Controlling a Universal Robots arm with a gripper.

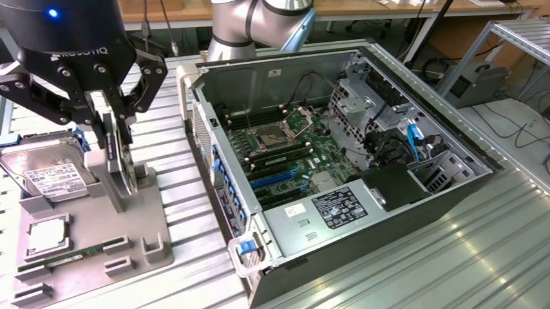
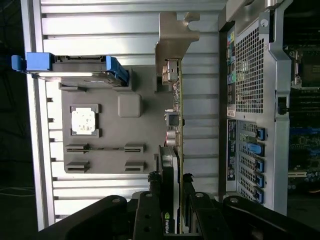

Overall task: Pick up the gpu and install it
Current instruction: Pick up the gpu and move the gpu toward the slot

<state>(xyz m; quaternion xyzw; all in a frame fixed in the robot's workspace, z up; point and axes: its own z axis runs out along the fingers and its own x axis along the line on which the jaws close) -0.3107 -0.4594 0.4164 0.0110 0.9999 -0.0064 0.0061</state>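
The gripper (image 1: 113, 138) clamps the gpu (image 1: 129, 175), a thin black card standing on edge, with a silver bracket (image 2: 176, 35) at one end.

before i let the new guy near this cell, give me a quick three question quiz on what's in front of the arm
1. True or false: the gpu stands on edge in the grey holder.
2. The claw has its fingers: A) on either side of the gpu, B) both on one side of it, C) well clear of it.
3. Fill in: the open computer case lies on the exterior view's ____.
Key: 1 true; 2 A; 3 right.
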